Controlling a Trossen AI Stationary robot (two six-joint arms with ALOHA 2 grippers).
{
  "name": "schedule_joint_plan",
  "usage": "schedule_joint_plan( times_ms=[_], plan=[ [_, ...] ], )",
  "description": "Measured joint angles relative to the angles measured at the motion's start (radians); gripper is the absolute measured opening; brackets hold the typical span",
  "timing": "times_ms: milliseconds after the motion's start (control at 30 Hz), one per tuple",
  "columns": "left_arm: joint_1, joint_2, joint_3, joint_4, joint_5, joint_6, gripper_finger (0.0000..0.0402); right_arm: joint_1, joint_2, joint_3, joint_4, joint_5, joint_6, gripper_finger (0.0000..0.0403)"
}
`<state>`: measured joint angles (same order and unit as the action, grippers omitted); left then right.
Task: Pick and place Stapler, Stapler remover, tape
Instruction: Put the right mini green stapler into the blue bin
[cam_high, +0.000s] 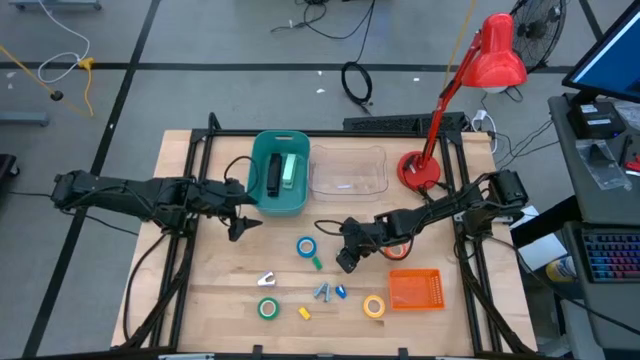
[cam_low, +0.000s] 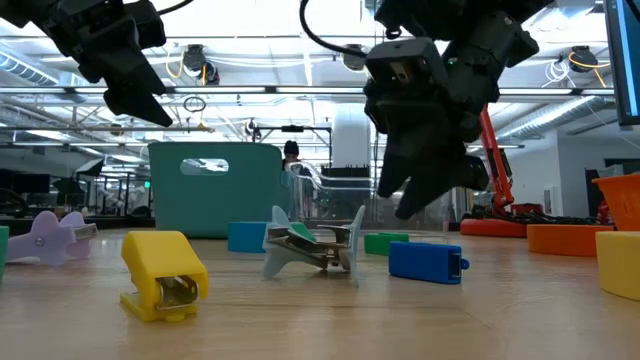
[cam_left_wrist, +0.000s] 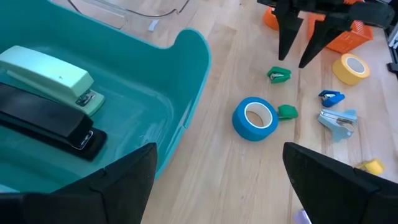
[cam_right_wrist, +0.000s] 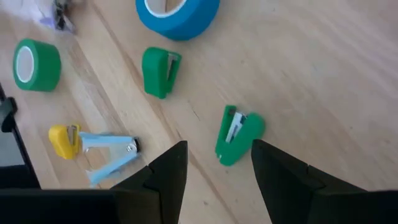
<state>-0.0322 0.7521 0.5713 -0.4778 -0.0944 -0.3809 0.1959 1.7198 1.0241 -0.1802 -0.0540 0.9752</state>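
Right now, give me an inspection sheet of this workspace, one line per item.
Surface: wooden table, no spills seen.
Job's things: two staplers in teal bin; blue tape, green tape, yellow tape, mini staplers and small staple removers loose on the table.
Clutter: clear tray, orange basket, red lamp.
Grippers: left gripper open beside the bin; right gripper open above a green mini stapler.
Cables: loops on the floor beyond the table.
Surroundings: monitor and keyboard at the right.

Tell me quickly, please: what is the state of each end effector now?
Left end effector: open, holding nothing, beside the teal bin.
Right end effector: open, holding nothing, above a green mini stapler.
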Motion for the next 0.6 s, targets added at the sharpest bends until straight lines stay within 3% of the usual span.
schedule_joint_plan(
  times_ms=[200, 600],
  plan=[
    [0.0, 0.0, 0.0, -0.005, 0.0, 0.004, 0.0351, 0.0, -0.005, 0.0, 0.0, 0.0, 0.087, 0.0171],
    [0.0, 0.0, 0.0, -0.005, 0.0, 0.008, 0.0351, -0.012, -0.005, 0.0, 0.013, -0.003, 0.098, 0.0171]
  ],
)
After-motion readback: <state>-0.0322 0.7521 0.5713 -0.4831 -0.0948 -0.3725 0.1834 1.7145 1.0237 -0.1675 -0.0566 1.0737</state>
